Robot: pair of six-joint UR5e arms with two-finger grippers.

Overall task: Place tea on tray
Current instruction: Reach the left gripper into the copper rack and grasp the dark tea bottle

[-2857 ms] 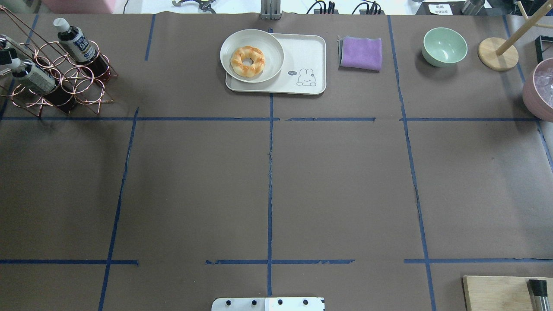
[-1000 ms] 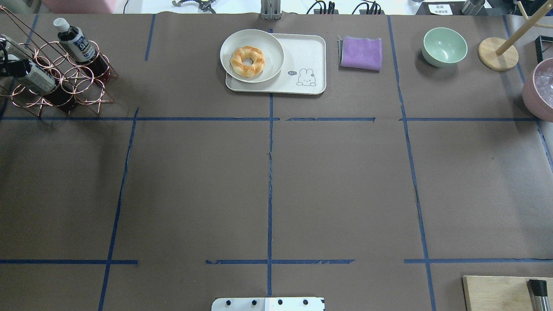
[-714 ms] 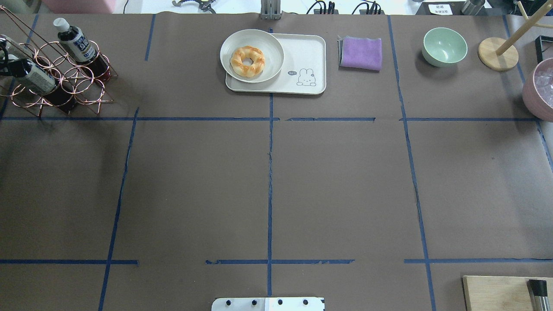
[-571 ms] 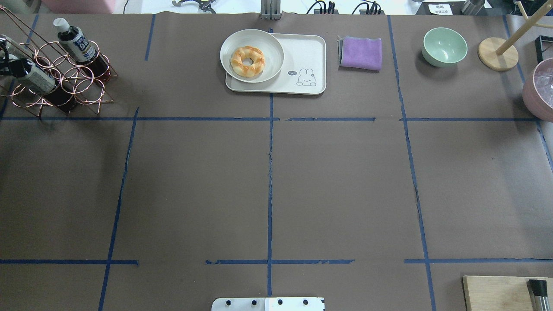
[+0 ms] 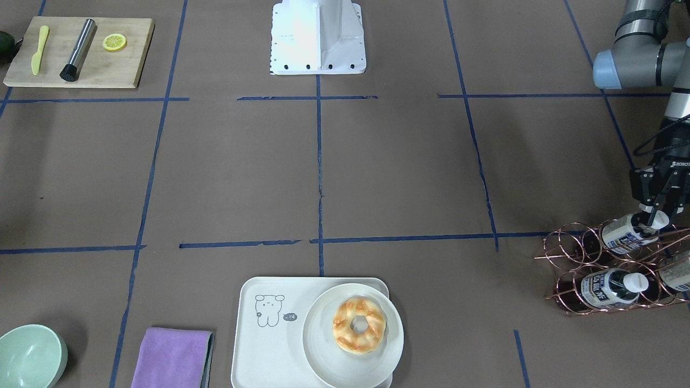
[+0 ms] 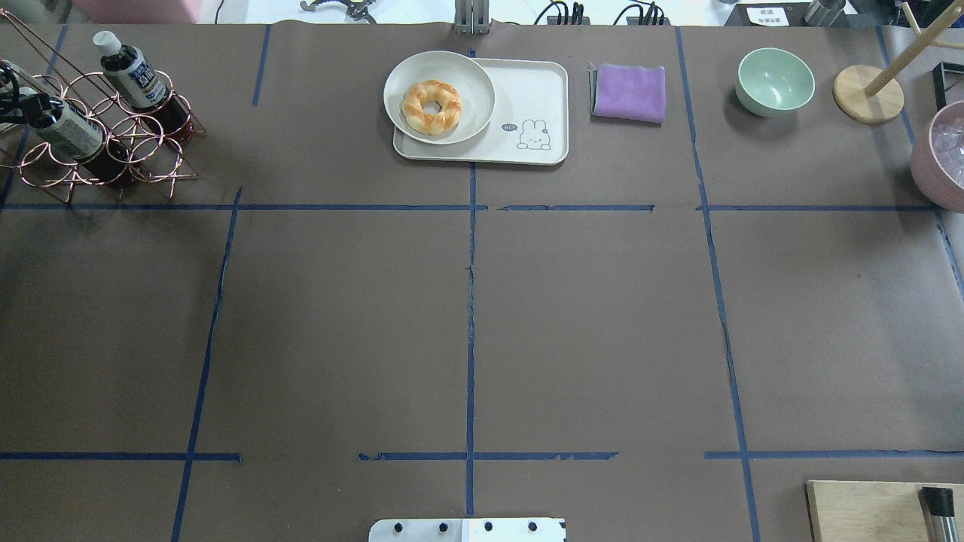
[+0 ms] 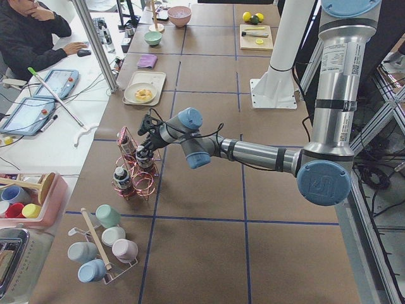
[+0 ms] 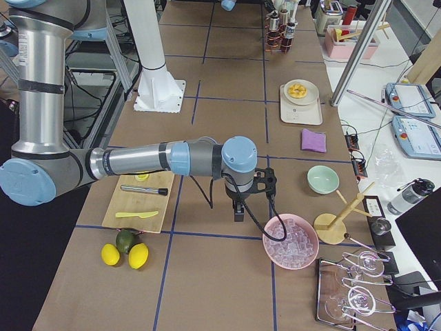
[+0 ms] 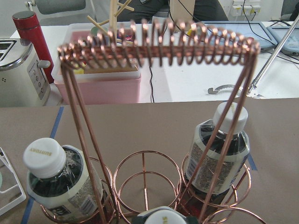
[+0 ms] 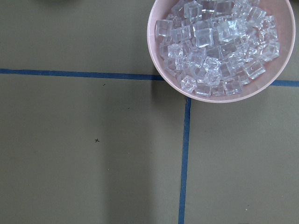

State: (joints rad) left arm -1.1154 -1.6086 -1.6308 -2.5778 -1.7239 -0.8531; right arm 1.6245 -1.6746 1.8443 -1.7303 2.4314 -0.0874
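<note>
The tea bottle [image 5: 621,235] stands tilted in a copper wire rack [image 5: 577,257] at the table's far left. My left gripper [image 5: 656,220] is shut on its white cap; it also shows in the overhead view [image 6: 26,113], with the bottle [image 6: 75,137] below it. The cap [image 9: 161,215] sits at the bottom edge of the left wrist view. The cream tray [image 5: 259,350] with the line-drawn animal lies at mid-table on the far side [image 6: 538,90]. My right gripper [image 8: 238,210] hangs low beside a pink bowl; it is open.
Two more tea bottles [image 5: 612,288] [image 6: 135,75] stand in the rack. A round white plate [image 6: 474,75] with a donut [image 6: 431,107] covers the tray's left half. A purple cloth [image 6: 629,92], green bowl [image 6: 776,81], pink bowl of ice [image 10: 219,46] and cutting board [image 5: 81,54] stand around.
My left gripper has come in from the left edge onto the near bottle's cap. That bottle has since shifted a little to the right in the rack.
</note>
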